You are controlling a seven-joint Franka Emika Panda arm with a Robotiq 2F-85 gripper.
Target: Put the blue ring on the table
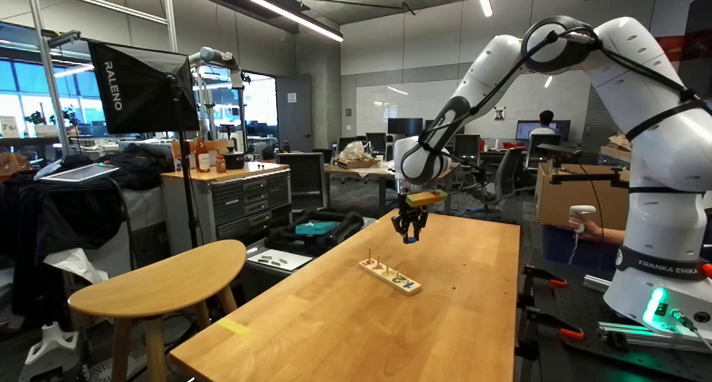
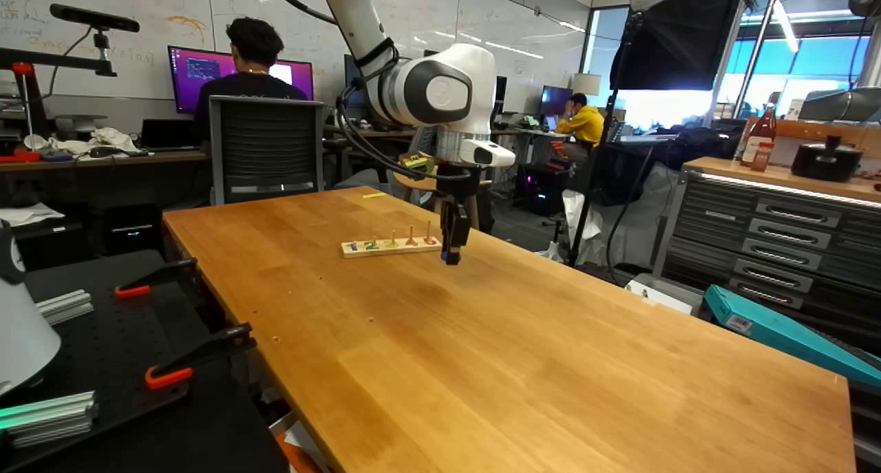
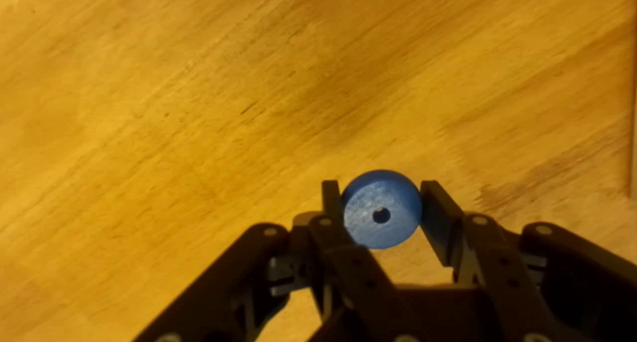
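The blue ring [image 3: 367, 230] is a small disc with a hole in its middle. My gripper [image 3: 381, 202] is shut on it, one finger pad at each side, in the wrist view. In both exterior views, the gripper [image 1: 412, 234] [image 2: 453, 253] points down and holds the blue ring [image 1: 410, 240] [image 2: 444, 256] above the light-wood table [image 1: 450, 326] [image 2: 495, 349]. The height over the table is hard to judge. The table [image 3: 149, 133] fills the background of the wrist view.
A wooden strip [image 1: 384, 273] with upright pegs and coloured numbers lies on the table near the gripper; it also shows in an exterior view [image 2: 385, 250]. Clamps [image 1: 556, 326] [image 2: 199, 356] grip the table's edge by the robot base. A rounded wooden stool [image 1: 161, 282] stands nearby.
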